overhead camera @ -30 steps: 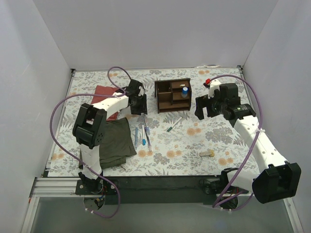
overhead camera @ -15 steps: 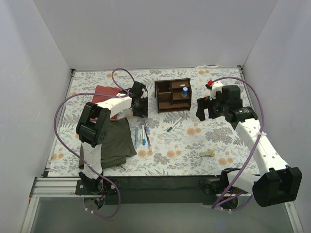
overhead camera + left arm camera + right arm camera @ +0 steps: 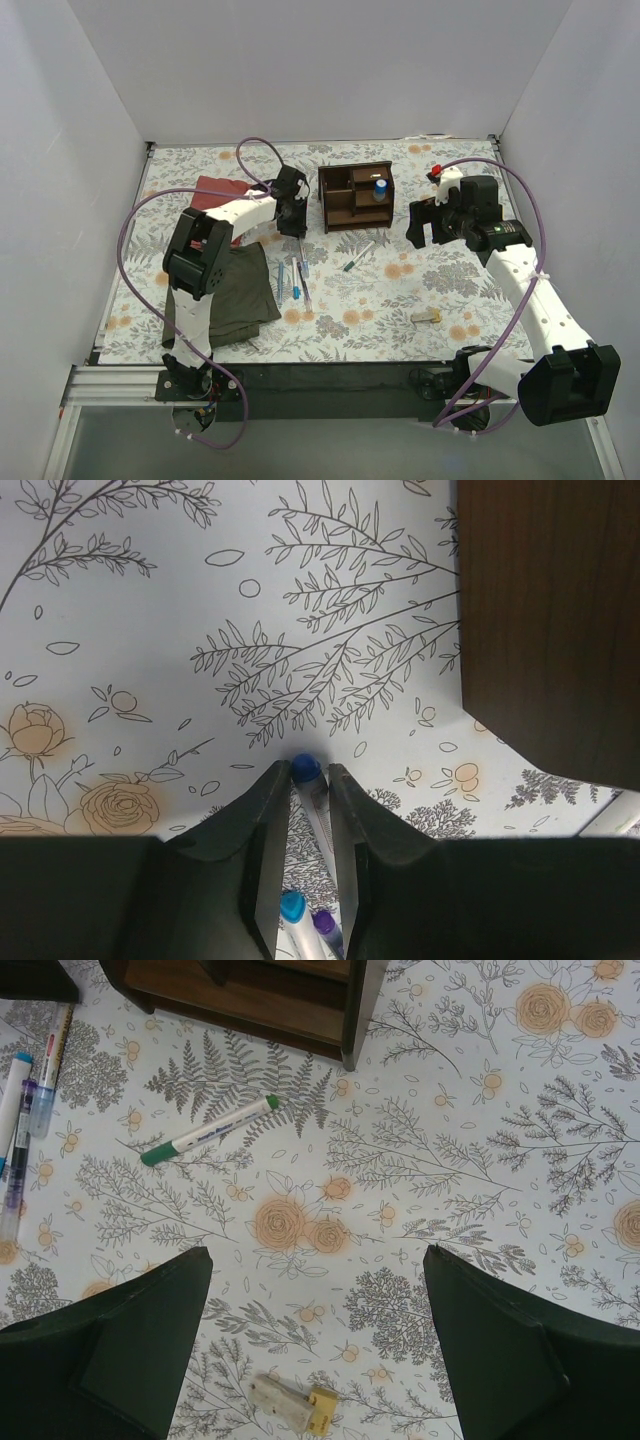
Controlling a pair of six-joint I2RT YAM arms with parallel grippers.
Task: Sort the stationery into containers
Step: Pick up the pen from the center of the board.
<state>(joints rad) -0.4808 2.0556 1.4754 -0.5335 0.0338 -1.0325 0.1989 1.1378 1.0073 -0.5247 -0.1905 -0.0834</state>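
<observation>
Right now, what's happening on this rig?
Two arms are sorting stationery into the wooden organiser. The left gripper is down among the loose pens, fingers tight on either side of a blue-capped pen; whether it is gripped, I cannot tell. The right gripper hangs wide open above the green-tipped marker and the eraser, holding nothing. One blue-capped tube already stands in the organiser.

Blue-capped cylinder (image 3: 380,188) stands in the brown organiser (image 3: 345,203); pens (image 3: 300,272), green-tipped marker (image 3: 358,256) and beige block (image 3: 426,316) lie outside it.
</observation>
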